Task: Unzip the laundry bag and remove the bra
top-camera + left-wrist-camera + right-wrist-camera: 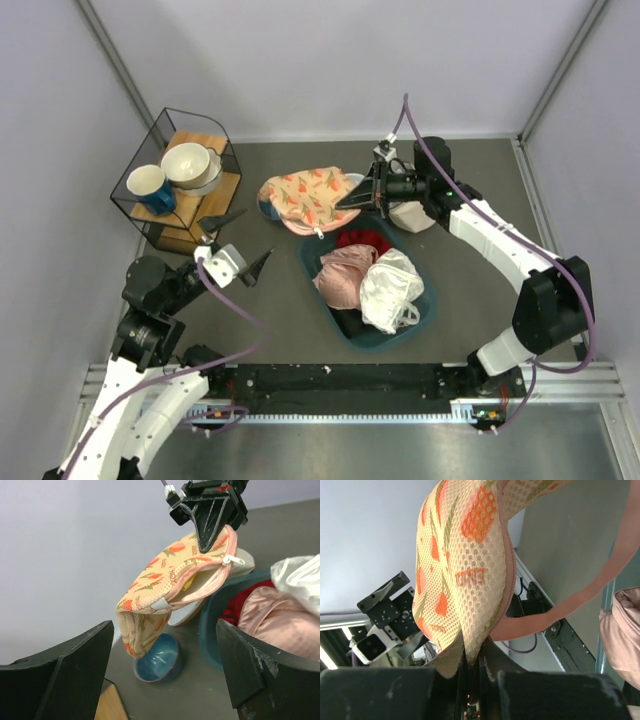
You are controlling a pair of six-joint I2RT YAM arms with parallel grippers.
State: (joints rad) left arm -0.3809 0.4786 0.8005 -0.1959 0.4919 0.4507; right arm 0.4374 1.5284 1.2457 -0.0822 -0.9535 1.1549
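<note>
The right gripper [352,200] is clamping the laundry bag [305,198] at upper centre, its zip gaping. The bra [187,583] is sitting inside, and the left gripper [242,243] is hovering with fingers apart.

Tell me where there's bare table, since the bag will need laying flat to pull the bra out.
Bare table lies between the teal basin and the right arm, and along the back wall behind the laundry bag. A narrower patch sits between the left gripper and the basin. It's crowded around the bag: blue bowl, beige pouch, wire rack nearby.

Pale lilac walls [320,60] — dark grey tabletop [500,160] between them, evenly lit
</note>
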